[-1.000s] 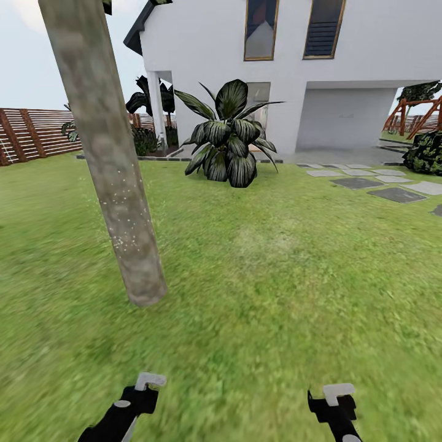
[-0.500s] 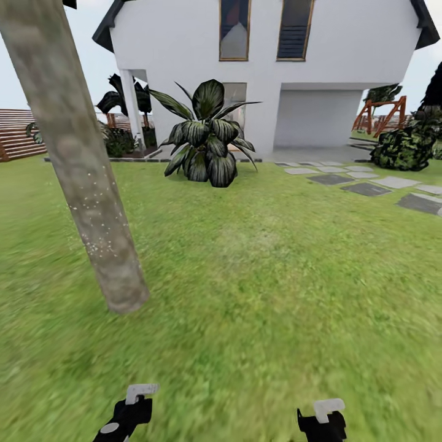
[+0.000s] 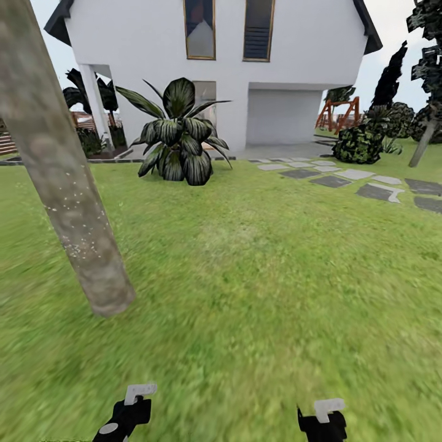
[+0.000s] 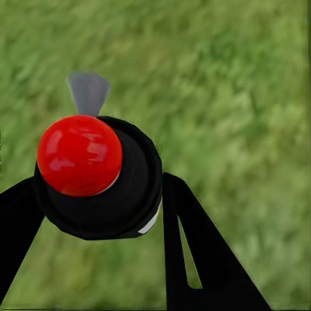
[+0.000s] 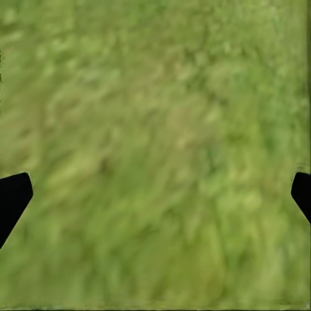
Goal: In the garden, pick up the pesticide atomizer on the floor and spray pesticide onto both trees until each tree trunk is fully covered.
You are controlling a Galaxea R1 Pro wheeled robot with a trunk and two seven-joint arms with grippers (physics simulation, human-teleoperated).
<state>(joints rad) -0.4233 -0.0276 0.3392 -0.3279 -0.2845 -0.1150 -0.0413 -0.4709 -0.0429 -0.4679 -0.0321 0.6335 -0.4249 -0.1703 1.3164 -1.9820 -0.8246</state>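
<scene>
Head view: your camera has swung right, sliding the speckled tree trunk [image 3: 61, 184] toward the frame's left edge, ahead-left of your left hand [image 4: 97, 214], which clamps the pesticide atomizer [image 4: 97, 175]. A second tree [image 3: 430, 80] emerges far ahead-right of your wide-open right hand [image 5: 155, 194]; bush [image 3: 359, 144] and stepping stones [image 3: 344, 178] lie between.

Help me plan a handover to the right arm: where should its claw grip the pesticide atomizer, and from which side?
Probably the round black body of the pesticide atomizer, with fingers on opposite flanks, as the left claw holds it. Come from the side away from the grey nozzle, leaving it and the red knob free. The right claw is open.
</scene>
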